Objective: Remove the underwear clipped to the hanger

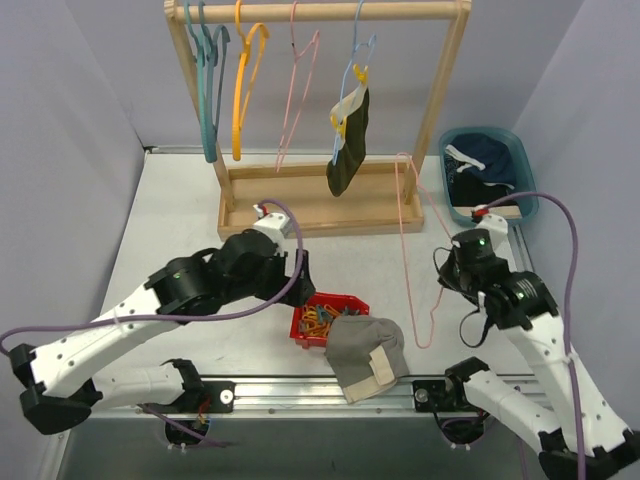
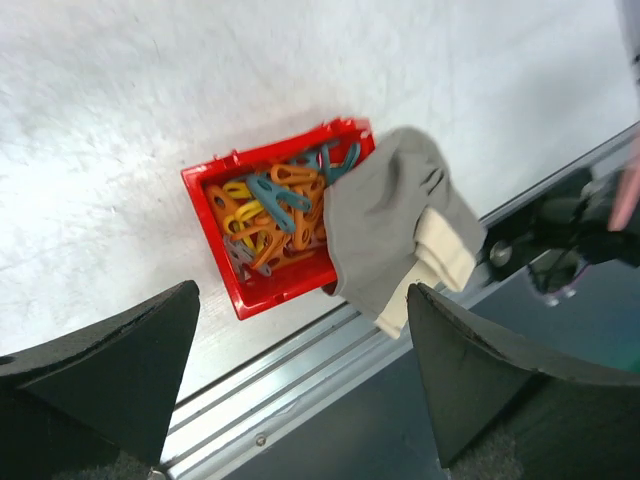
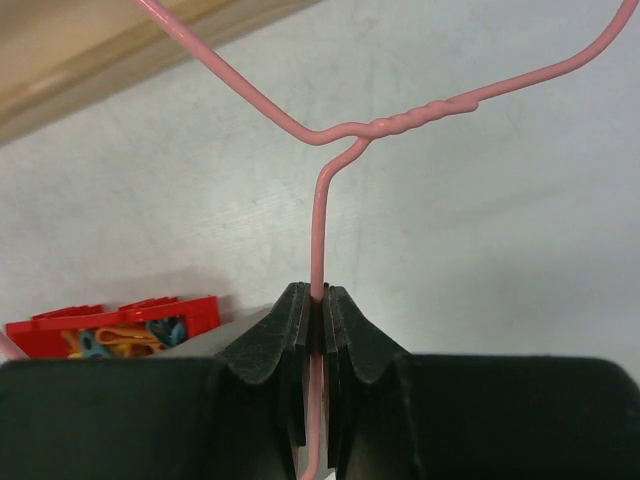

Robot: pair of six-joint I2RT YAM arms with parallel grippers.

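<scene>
Still clipped: dark brief, hanging long-axis vertical beyond both arms; left jaws spread and free, right jaws pinching pink hanger.

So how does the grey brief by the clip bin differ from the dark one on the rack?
The grey-beige brief lies crumpled on the table, overlapping the red clip bin; the dark brief hangs on the wooden rack. The grey-beige brief is unclipped; the dark brief is held by a yellow clip. Both have pale waistbands.
</scene>
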